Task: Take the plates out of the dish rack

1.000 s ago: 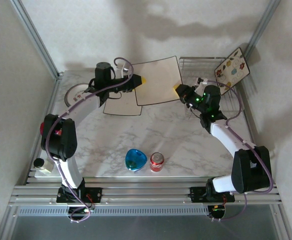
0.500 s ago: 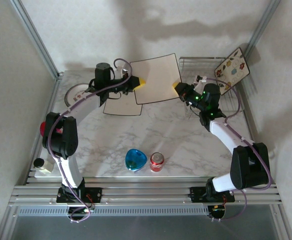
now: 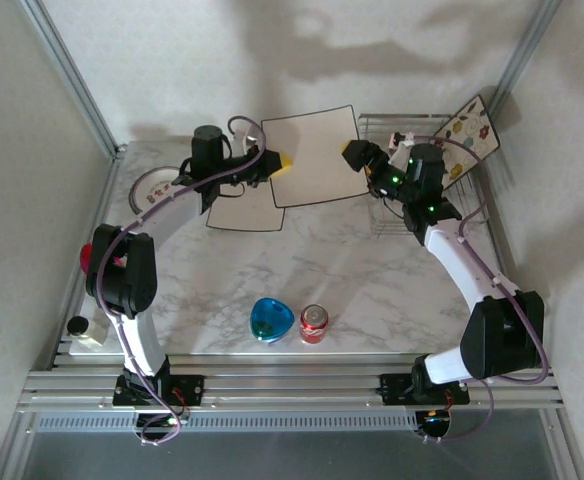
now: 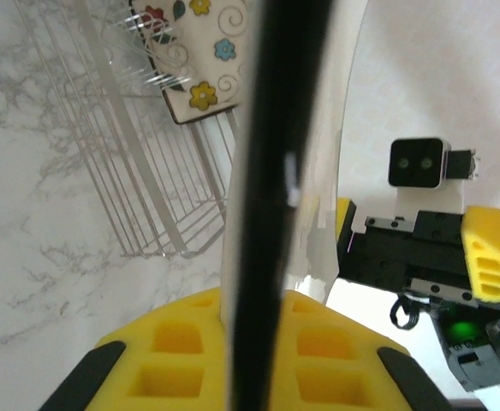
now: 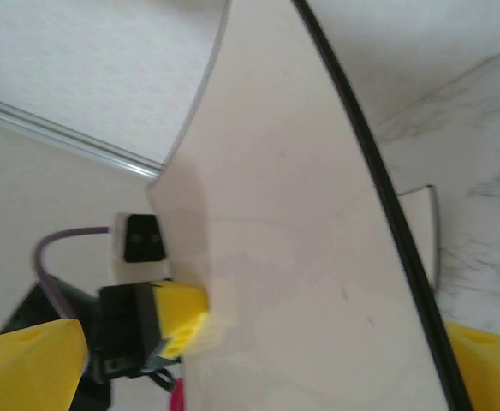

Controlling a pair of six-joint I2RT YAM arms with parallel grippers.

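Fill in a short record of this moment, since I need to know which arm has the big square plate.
held plate: square cream plate, dark rim, up between the two arms
left gripper: shut on the plate's left edge
right gripper: open, fingers either side of the plate's right edge
dish rack: far right; flowered plate leaning at its back corner
on table: second square plate; round plate at far left
near edge: blue bowl beside red can
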